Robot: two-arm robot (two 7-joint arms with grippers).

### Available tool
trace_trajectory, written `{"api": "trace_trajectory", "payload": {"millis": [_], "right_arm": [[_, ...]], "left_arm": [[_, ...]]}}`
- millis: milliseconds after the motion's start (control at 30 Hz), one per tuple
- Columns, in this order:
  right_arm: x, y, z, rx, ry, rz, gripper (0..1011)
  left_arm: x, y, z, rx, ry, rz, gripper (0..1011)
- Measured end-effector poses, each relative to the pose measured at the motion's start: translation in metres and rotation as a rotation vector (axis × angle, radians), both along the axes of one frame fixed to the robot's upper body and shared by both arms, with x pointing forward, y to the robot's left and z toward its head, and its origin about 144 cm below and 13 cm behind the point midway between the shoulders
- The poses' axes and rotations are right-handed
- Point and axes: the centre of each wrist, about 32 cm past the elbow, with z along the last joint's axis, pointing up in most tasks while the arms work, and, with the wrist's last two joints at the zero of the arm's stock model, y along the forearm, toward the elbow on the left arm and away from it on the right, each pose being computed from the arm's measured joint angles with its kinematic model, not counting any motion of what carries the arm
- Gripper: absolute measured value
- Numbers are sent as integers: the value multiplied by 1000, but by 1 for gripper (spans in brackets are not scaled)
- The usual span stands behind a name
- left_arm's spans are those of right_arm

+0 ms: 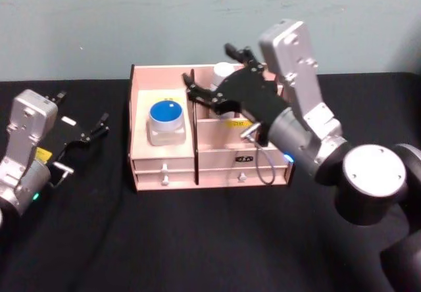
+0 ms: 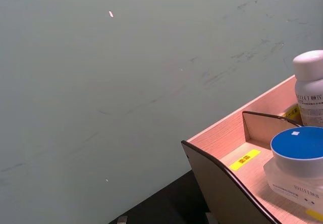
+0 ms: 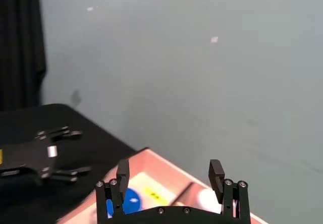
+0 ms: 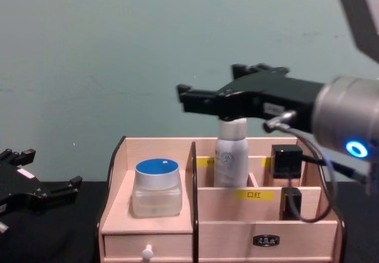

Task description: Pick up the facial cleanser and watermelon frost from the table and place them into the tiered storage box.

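Although both products already stand inside the tiered storage box (image 1: 164, 170), their handling can still be judged. The blue-lidded jar (image 1: 166, 122), probably the facial cleanser though its label is unreadable, sits in the box's wide left compartment; it looks rigid, thick-walled and fairly heavy, with smooth sides that could slip, so a grasp across the body below the lid would suit. The white-capped bottle (image 4: 231, 150), presumably the watermelon frost, stands upright in the rear tier of the box's right half, behind a yellow label; it seems light, stiff and top-heavy, best held around its mid-body. Two small black items (image 4: 286, 159) occupy the compartments to its right. The right gripper (image 1: 217, 75) hovers above the box over the bottle, fingers spread wide and holding nothing. The left gripper (image 1: 82, 131) rests over the black table (image 1: 197, 239) to the left of the box, fingers open and empty. By this judgement, the placing appears complete.
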Motion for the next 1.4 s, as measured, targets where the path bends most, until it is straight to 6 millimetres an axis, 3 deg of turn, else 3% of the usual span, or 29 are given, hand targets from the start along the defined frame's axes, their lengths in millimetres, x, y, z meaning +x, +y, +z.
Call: {"api": "trace_trajectory", "payload": {"millis": [467, 767, 1400], "right_arm": [[-7, -50, -9, 49, -30, -263, 1002], [-8, -81, -27, 72, 10, -389, 1002], [-3, -95, -63, 44, 120, -448, 1002]], "left_arm": [[0, 0, 0, 0, 0, 0, 1001], [0, 0, 0, 0, 0, 0, 1001], [0, 0, 0, 0, 0, 0, 1001]]}}
